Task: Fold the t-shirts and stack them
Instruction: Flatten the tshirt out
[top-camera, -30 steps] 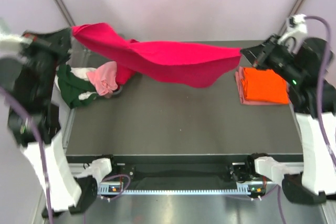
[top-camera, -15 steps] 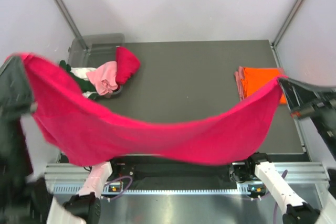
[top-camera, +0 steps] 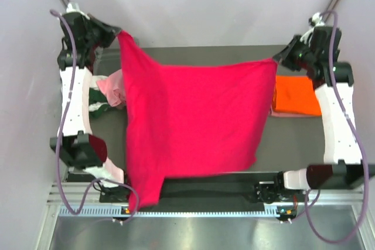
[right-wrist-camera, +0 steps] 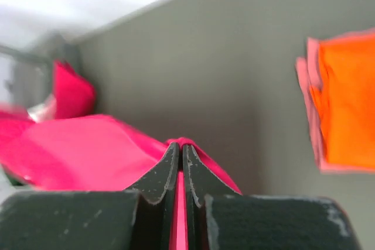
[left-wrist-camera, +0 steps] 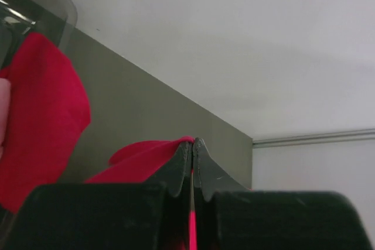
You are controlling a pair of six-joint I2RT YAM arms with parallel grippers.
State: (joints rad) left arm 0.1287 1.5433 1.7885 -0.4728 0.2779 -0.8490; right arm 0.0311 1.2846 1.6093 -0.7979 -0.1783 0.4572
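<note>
A crimson red t-shirt (top-camera: 193, 121) hangs spread wide between my two grippers above the table and covers most of it. My left gripper (top-camera: 120, 32) is shut on its far left corner; the cloth shows between the closed fingers in the left wrist view (left-wrist-camera: 191, 144). My right gripper (top-camera: 274, 60) is shut on its far right corner, seen in the right wrist view (right-wrist-camera: 180, 146). A folded orange t-shirt (top-camera: 296, 95) lies on a salmon pink one (top-camera: 293, 113) at the right; the orange one also shows in the right wrist view (right-wrist-camera: 348, 100).
A clear grey bin (left-wrist-camera: 55, 1) sits at the back left. In it lie a pale pink shirt (top-camera: 112, 88), a dark green one (top-camera: 99, 109) and a cream one (top-camera: 94, 93). Another red cloth (left-wrist-camera: 38, 115) lies over the bin's edge. Grey walls stand close behind.
Both arms have come lower over the table. The red shirt, sagging in a low band before, now hangs spread flat over the table.
</note>
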